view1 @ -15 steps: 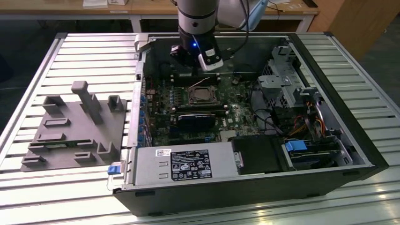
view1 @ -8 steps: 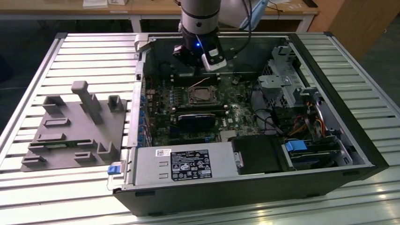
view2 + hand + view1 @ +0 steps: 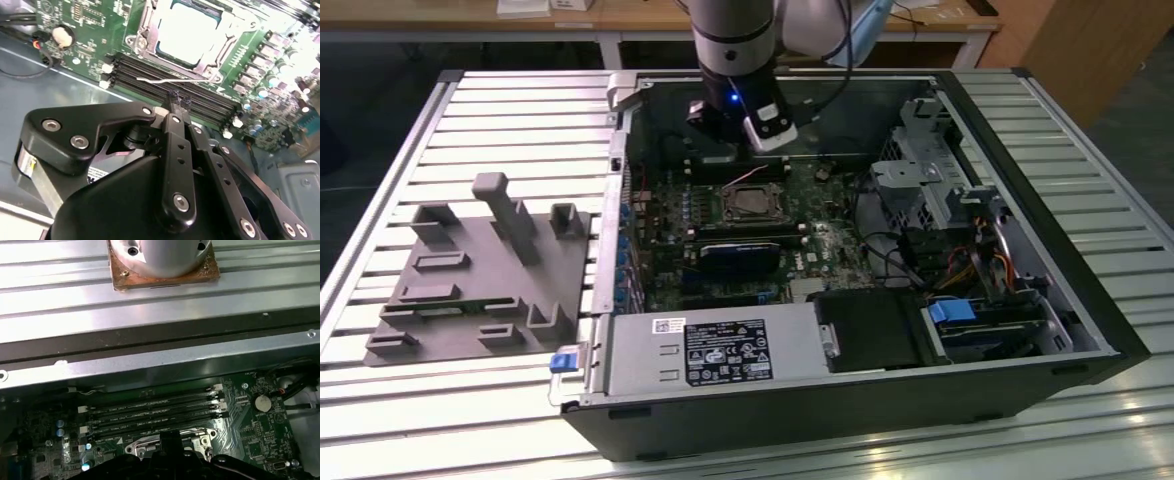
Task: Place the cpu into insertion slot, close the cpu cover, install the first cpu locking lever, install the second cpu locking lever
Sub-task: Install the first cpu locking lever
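- Arm (image 3: 731, 45) drops in from 12 o'clock in the exterior view, wrist near vertical, over the far end of the open computer case (image 3: 854, 420) lying on the slatted tabletop (image 3: 507, 120).
- Tool (image 3: 179, 101): fingertips pressed together, nothing between them; poised over the memory slots (image 3: 150, 70).
- Cpu (image 3: 192, 32): seated in the insertion slot (image 3: 726, 204), at 6 o'clock from the tool in the exterior view; cpu cover (image 3: 226, 44) lies flat around it.
- Second wrist view: thin wire lever (image 3: 165, 79) sticks up at an angle off the socket, just beside the fingertips; not latched.
- First wrist view: coin battery (image 3: 261, 401) and the arm's base flange (image 3: 162, 260) on the tabletop.
- Exterior view: grey fixture (image 3: 480, 280) at 9 o'clock of the case.
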Controlling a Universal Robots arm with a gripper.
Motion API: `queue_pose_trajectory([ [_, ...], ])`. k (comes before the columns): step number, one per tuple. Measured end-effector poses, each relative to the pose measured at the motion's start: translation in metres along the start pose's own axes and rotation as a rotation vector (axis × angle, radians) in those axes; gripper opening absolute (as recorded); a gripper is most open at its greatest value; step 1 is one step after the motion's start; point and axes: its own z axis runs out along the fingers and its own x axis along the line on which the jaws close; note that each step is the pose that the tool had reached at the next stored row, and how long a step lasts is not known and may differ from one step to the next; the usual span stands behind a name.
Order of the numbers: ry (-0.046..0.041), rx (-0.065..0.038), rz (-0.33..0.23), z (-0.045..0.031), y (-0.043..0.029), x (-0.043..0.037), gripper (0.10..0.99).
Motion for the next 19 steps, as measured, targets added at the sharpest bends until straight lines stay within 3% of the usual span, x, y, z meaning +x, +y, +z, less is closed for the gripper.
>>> queue_pose_trajectory([
  [3,-0.0237,-0.005,-0.006,0.0017,-0.0008,0.0019,0.106],
  [7,-0.0424,-0.009,-0.011,0.0049,-0.0023,0.0023,0.106],
  [10,-0.0473,-0.011,-0.012,0.0083,-0.0037,0.0026,0.106],
  [19,-0.0468,-0.025,-0.010,0.0211,-0.0072,0.0031,0.106],
])
